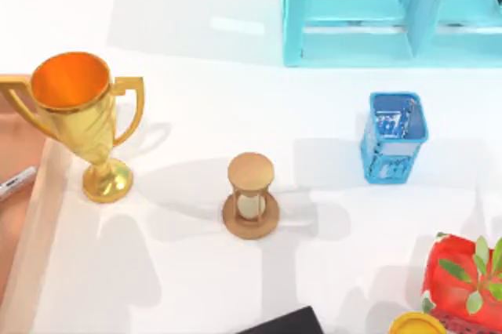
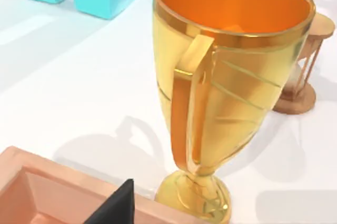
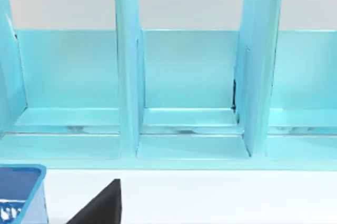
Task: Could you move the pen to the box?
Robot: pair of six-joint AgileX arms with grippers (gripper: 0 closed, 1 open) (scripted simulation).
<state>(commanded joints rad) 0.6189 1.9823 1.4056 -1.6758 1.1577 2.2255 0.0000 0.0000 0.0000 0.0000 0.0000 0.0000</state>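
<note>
No text, label, brand, number or sign can be read on anything here. The pen (image 1: 16, 183), at the left edge of the top view, carries small dark marks on its barrel, too small to read. The blue cup (image 1: 392, 136), at centre right, shows white, letter-like marks, too unclear to read.

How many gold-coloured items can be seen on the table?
2. A gold trophy cup stands at the table's left, beside the box. Part of a gold round object shows at the bottom edge on the right, by the red planter. More could lie outside the frame.
</note>
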